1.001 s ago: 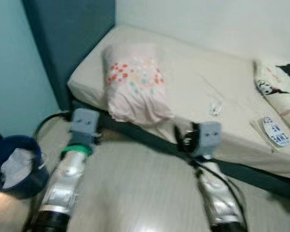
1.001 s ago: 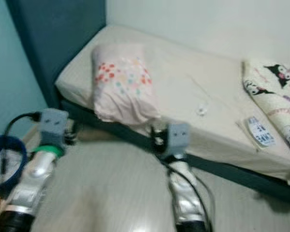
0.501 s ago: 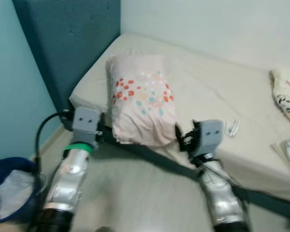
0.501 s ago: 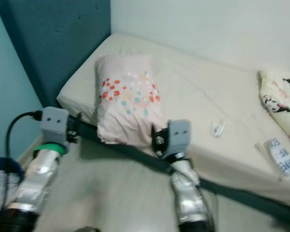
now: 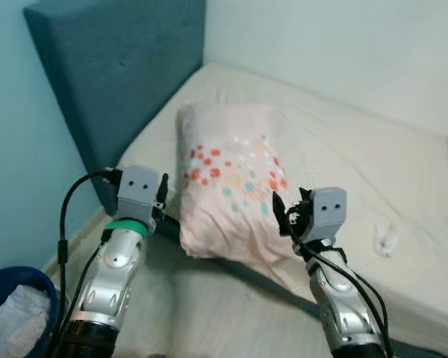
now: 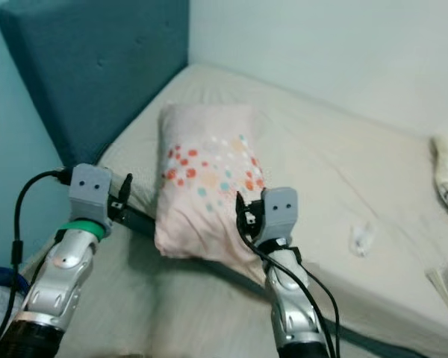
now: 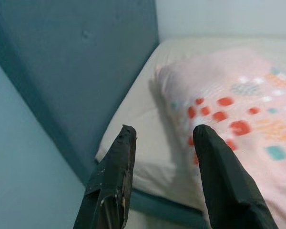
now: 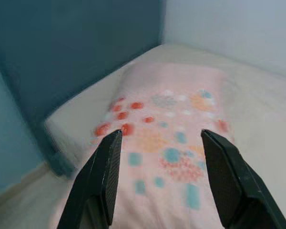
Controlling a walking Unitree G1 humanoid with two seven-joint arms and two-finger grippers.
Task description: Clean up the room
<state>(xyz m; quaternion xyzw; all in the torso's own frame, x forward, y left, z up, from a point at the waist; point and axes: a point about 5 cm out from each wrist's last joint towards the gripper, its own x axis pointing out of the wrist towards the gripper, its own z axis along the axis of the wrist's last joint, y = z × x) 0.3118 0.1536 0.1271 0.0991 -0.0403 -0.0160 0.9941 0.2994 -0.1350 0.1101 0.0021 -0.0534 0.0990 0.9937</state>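
Pink pillow with red and teal dots [image 5: 228, 183] overhung the beige mattress [image 5: 343, 164] edge while your left gripper [image 7: 162, 138] and right gripper [image 8: 159, 140] hovered beside it, fingers spread, holding nothing.

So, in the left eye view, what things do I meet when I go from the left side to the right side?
Blue basket → left gripper → pillow → right gripper → small white thing on the bed.
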